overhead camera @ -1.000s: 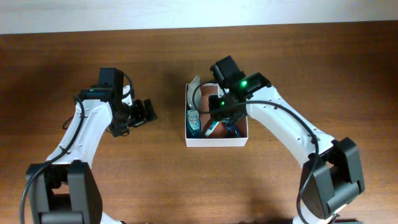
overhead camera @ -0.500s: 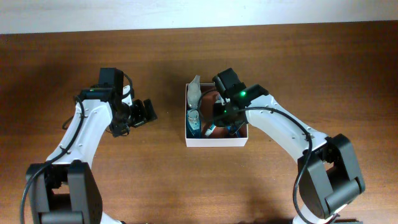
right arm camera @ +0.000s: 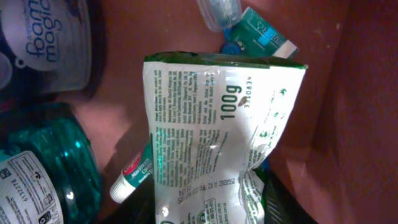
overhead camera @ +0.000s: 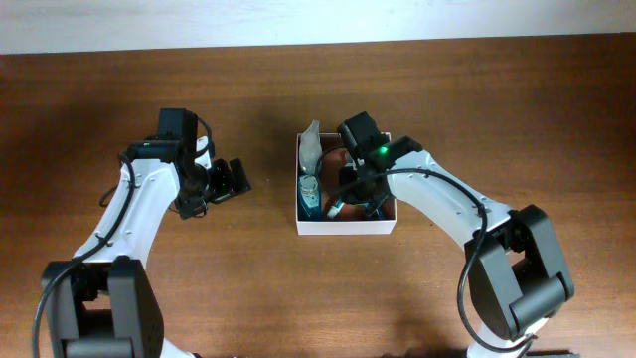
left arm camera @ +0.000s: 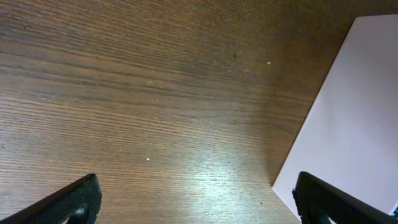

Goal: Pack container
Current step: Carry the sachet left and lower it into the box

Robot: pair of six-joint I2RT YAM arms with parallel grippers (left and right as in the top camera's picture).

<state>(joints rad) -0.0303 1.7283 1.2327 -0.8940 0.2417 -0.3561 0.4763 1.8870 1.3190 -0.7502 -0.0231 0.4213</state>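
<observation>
The container point(overhead camera: 345, 227) is a shallow white-walled box at the table's middle; its reddish-brown inside point(right arm camera: 364, 93) fills the right wrist view. My right gripper point(overhead camera: 350, 191) is down inside it, partly open around a green-and-white sachet point(right arm camera: 217, 124) marked 100g. Under and beside the sachet lie a toothpaste tube point(right arm camera: 134, 177), a teal bottle point(right arm camera: 43, 162), a dark "foam magic" bottle point(right arm camera: 50, 43) and a small teal box point(right arm camera: 267, 34). My left gripper point(overhead camera: 229, 179) is open and empty point(left arm camera: 199, 205) over bare wood, left of the container's white wall point(left arm camera: 354, 112).
A grey pouch point(overhead camera: 312, 147) leans over the container's back left rim. A blue-topped bottle point(overhead camera: 309, 191) stands along its left wall. Brown wooden table point(overhead camera: 119, 80) surrounds the box; a pale strip runs along the far edge.
My right gripper has moved down, deeper into the container with the sachet. The left arm has not moved.
</observation>
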